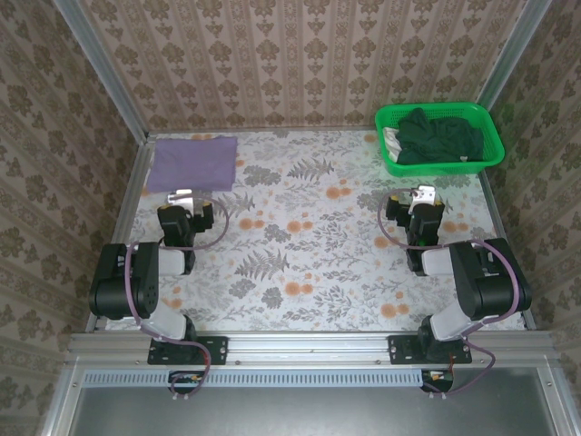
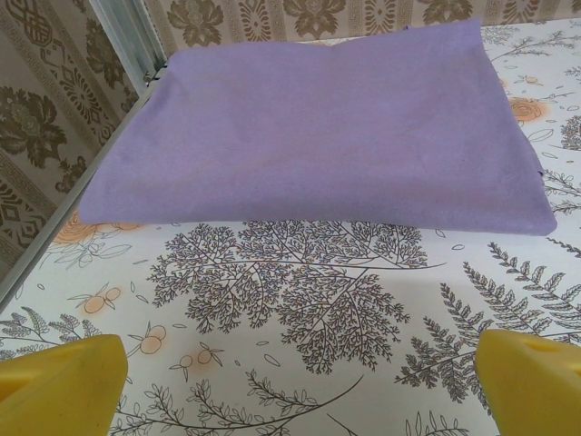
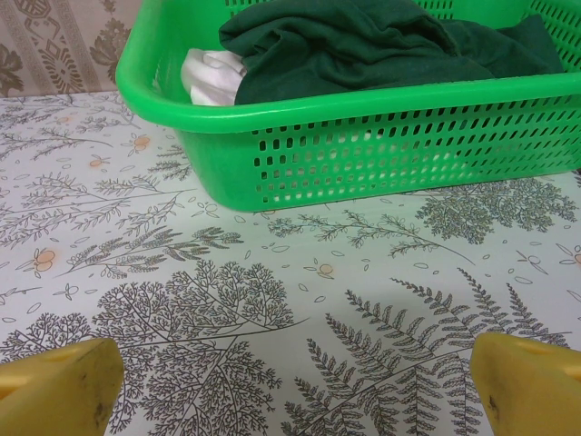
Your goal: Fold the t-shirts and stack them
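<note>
A folded lavender-purple t-shirt (image 1: 192,162) lies flat at the table's far left corner; it spreads across the upper part of the left wrist view (image 2: 336,127). Dark green t-shirts (image 1: 440,134) sit crumpled in the green basket, seen close in the right wrist view (image 3: 363,45). My left gripper (image 1: 182,196) rests just short of the purple shirt, open and empty, yellow fingertips (image 2: 64,386) wide apart over bare tablecloth. My right gripper (image 1: 423,193) hangs in front of the basket, open and empty, its fingertips (image 3: 526,381) spread.
A bright green plastic basket (image 1: 481,159) stands at the far right; a white cloth (image 3: 211,73) lies in it beside the green shirts. The floral tablecloth (image 1: 309,236) covers the table. Metal frame rails (image 1: 132,182) and patterned walls enclose the sides and back.
</note>
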